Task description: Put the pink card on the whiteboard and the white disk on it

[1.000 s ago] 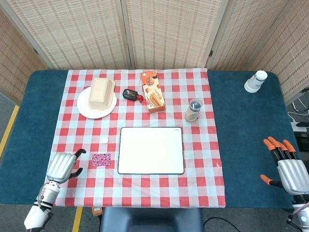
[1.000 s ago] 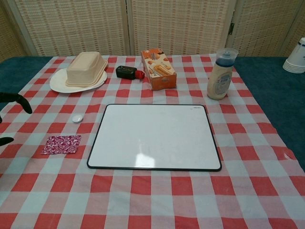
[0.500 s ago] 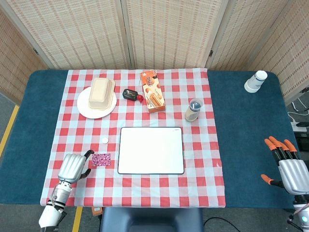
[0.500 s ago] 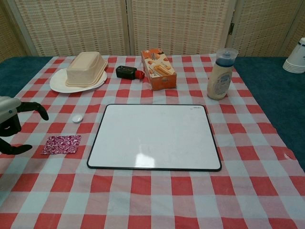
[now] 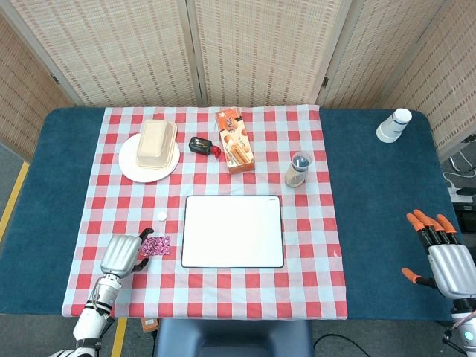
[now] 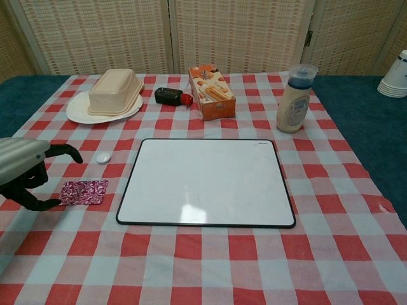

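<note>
1. Two things wait to be moved: the pink card [image 6: 81, 191], flat with a speckled print, lies on the checked cloth near the table's front-left corner, just left of the whiteboard [image 6: 206, 182]; the white disk [image 6: 103, 158], a small round piece, sits just behind the card.
2. Judging by the layout, the first step is in hand: the left robot hand [image 6: 25, 171] is at the card's left edge, fingers [image 6: 49, 204] spread and curved, holding nothing; contact cannot be told.
3. Next, the thin card likely calls for a pinch at its edge, then a short carry right onto the smooth, glossy, rounded-corner whiteboard.
4. Near the table's front-right corner, the right robot hand [image 5: 448, 262] is off the cloth, orange-tipped fingers apart and empty.
</note>
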Controlling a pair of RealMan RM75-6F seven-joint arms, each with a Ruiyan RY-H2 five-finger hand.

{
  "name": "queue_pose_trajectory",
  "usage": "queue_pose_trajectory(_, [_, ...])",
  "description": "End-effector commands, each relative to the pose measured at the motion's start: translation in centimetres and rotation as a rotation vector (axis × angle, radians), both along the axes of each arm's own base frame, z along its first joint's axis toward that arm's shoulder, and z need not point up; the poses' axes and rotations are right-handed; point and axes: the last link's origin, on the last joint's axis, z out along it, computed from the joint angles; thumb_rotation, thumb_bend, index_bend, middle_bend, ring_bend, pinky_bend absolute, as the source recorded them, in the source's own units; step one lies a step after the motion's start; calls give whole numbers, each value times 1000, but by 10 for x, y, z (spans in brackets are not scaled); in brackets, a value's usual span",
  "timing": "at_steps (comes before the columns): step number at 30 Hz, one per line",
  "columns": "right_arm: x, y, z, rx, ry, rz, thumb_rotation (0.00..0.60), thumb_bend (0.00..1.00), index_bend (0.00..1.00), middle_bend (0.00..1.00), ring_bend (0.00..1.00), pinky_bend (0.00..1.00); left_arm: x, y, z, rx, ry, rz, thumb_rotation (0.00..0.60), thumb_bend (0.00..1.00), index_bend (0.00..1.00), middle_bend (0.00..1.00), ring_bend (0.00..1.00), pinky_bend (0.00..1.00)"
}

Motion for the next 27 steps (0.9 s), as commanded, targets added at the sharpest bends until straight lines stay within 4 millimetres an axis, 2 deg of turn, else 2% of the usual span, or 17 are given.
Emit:
queue_pose_trajectory(1, [0, -1, 0, 0, 0, -2, 600, 53, 68, 25, 0, 53, 3, 1, -2, 0, -7, 3, 600, 251, 254, 1000, 1000, 1000])
queue_pose_trajectory(19, [-2, -3, 2, -5, -6, -11, 600, 53, 68, 25, 0, 53, -1, 4, -17, -21, 10, 39, 600, 249, 273, 1000, 1000, 1000])
queue_pose_trajectory(27, [-2, -2, 3, -6, -4, -5, 600, 53, 68, 25, 0, 53, -9, 12, -24, -29, 39, 55, 600, 251, 287, 1000, 1000, 1000])
